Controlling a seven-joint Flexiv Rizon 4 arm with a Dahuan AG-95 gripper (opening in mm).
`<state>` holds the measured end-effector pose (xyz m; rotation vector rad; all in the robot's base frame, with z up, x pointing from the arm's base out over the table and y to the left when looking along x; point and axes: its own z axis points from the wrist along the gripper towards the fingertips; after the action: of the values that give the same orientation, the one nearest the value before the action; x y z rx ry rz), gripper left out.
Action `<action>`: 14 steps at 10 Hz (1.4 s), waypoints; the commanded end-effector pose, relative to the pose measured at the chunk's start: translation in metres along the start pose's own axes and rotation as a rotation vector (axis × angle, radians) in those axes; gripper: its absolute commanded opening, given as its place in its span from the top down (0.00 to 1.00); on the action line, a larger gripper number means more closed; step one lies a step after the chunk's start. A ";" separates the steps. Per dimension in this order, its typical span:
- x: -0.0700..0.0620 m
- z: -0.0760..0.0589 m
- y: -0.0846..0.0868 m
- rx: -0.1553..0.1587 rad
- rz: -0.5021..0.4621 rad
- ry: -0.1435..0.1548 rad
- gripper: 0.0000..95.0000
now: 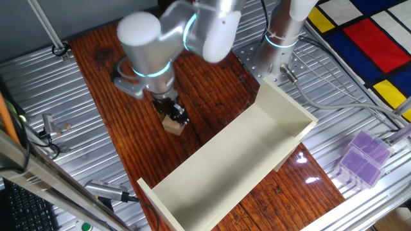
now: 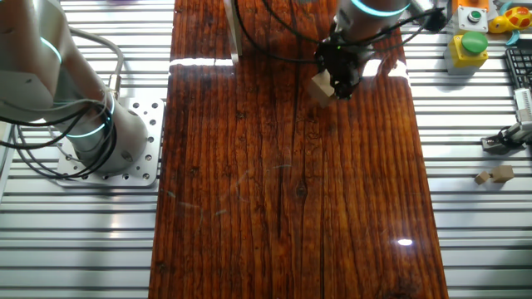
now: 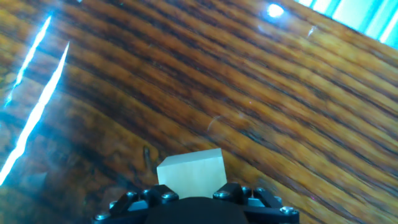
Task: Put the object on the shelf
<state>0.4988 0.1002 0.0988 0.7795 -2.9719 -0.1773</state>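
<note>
The small light-tan wooden cube (image 1: 173, 125) is seen pinched between the black fingers (image 1: 178, 115) of the gripper (image 1: 172, 117), held tilted above the dark reddish wooden worktop (image 1: 212, 122). The long cream-white trough-shaped shelf (image 1: 237, 160) of flat boards (open side up) lies just beside the cube, not touching it.

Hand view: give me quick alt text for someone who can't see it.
A small tan wooden cube sits between the gripper fingers at the bottom of the frame, apparently held. Beyond it stretches a dark, glossy wooden tabletop with bright light reflections; the shelf is not in this view.
</note>
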 end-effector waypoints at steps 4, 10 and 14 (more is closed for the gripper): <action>0.003 -0.101 0.051 -0.012 0.134 0.034 1.00; 0.000 -0.161 0.113 -0.027 0.247 0.059 1.00; -0.005 -0.180 0.117 -0.030 0.262 0.069 1.00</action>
<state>0.4641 0.1877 0.2930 0.3739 -2.9518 -0.1713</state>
